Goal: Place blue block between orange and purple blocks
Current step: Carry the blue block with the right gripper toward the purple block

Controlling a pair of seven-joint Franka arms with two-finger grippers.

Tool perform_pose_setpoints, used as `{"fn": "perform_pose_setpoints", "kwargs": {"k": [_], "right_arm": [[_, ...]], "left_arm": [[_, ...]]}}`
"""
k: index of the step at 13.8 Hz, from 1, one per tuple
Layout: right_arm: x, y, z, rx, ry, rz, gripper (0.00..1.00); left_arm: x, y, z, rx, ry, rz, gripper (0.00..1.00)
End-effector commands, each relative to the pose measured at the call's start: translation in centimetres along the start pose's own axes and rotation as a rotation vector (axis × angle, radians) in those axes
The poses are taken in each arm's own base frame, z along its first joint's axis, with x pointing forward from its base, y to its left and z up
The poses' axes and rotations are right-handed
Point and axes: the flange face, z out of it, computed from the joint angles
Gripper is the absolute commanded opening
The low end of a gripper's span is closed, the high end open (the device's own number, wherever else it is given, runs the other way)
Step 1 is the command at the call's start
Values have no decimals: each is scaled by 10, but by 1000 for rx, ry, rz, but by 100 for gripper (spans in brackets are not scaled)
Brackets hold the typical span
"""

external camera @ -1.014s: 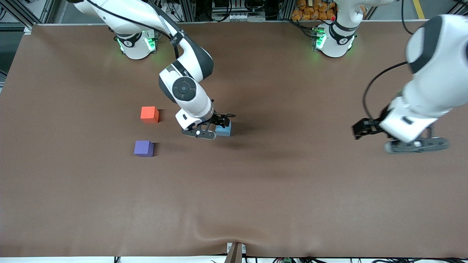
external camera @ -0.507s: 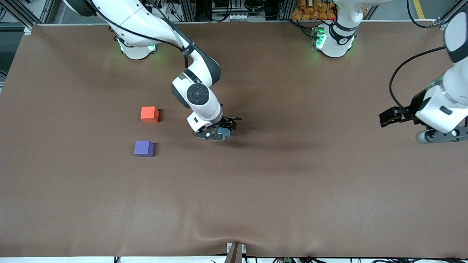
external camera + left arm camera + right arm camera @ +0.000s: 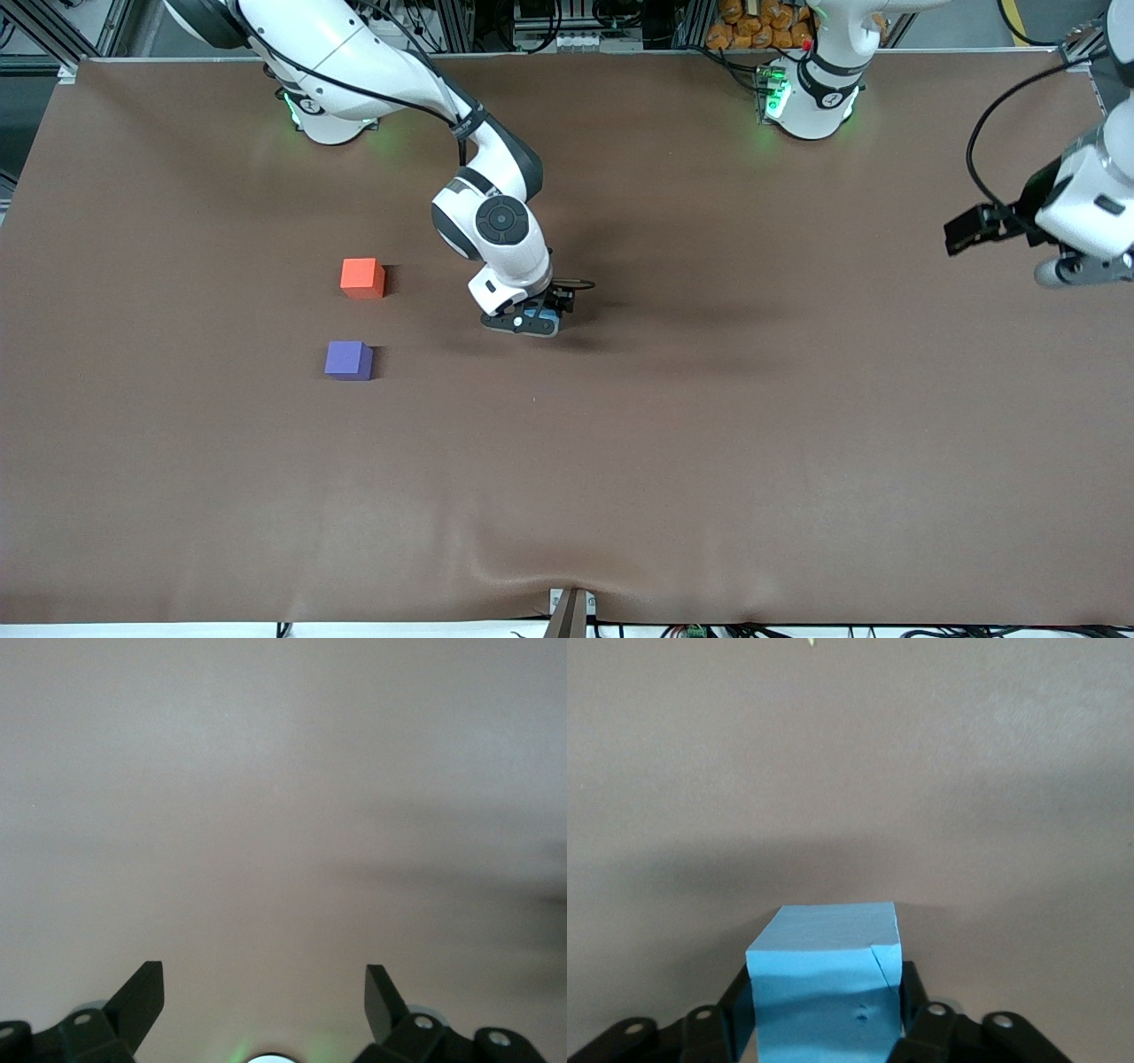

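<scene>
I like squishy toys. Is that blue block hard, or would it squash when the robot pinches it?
Probably a bit squashy: the blue block looks matte and foamy, with a small crack and dents showing between the right gripper's fingers. Likely light too. Its flat faces mean it shouldn't roll.

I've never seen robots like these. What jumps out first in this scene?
The right gripper is down near the table's middle, its fingers closing on the blue block. Toward the right arm's end of the table sit the orange block and, nearer the front camera, the purple block, with a gap between them. The left gripper is moving away, open, over the left arm's end.
</scene>
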Motion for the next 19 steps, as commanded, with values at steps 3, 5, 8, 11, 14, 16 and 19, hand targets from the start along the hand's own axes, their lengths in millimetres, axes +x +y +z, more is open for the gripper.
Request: {"fn": "perform_pose_setpoints", "kwargs": {"k": [3,5,8,11,14,16,19], "right_arm": [[48,37,-49,-76,1,-23,0],[69,70,-84,-91,-52,-49,0],[102,133,-124,-93,-104,-126,0],[111,190,-131,-109,-118,-185,0],[105,237,-131,-102,-150,-255,0],[102,265,-128,-105,-157,-277,0],[97,299,-108,-94,-138,-288,0]], "left_arm": [[-16,-13,-22,-76,44,54,100],[-17,-12,-33,-78,66,55,100],[-19,-7,-38,-80,70,60,100],[-18,-7,-38,-78,72,64,100],[-18,-9,-41,-79,79,59,100],[-19,-10,-42,-81,79,56,100],[-20,-14,-40,-73,61,69,100]]}}
